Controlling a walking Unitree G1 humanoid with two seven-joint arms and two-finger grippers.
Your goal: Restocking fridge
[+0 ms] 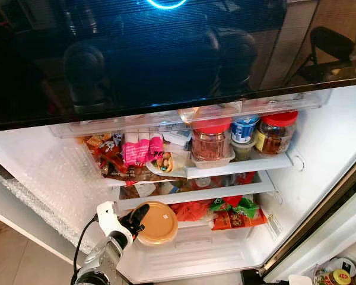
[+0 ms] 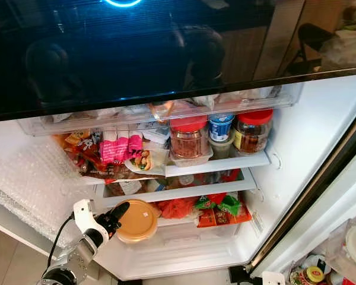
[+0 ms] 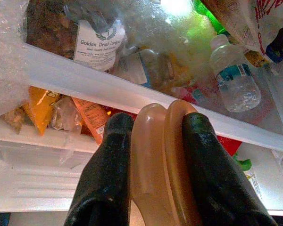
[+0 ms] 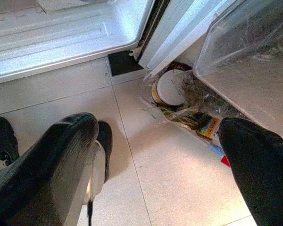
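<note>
My left gripper [image 1: 143, 218] is shut on a round tan lidded container [image 1: 158, 223] and holds it at the low left of the open fridge, in front of the bottom shelf. In the left wrist view the black fingers [image 3: 108, 174] pinch the tan container [image 3: 155, 160] by its edge. Two red-lidded jars [image 1: 212, 141] and a blue-topped cup [image 1: 244, 127] stand on the upper shelf [image 1: 243, 166]. Snack bags [image 1: 110, 154] and pink packets [image 1: 136, 148] fill its left part. My right gripper [image 4: 155, 160] hangs open over the tiled floor [image 4: 174, 183].
Red and green packets [image 1: 234, 214] lie on the lower shelf beside the container. A water bottle [image 3: 236, 80] lies on a glass shelf above. Bubble wrap [image 1: 44, 184] covers the fridge's left wall. A jar [image 1: 339, 276] and bags sit in a clear bin at the right, on the open door [image 1: 320, 225].
</note>
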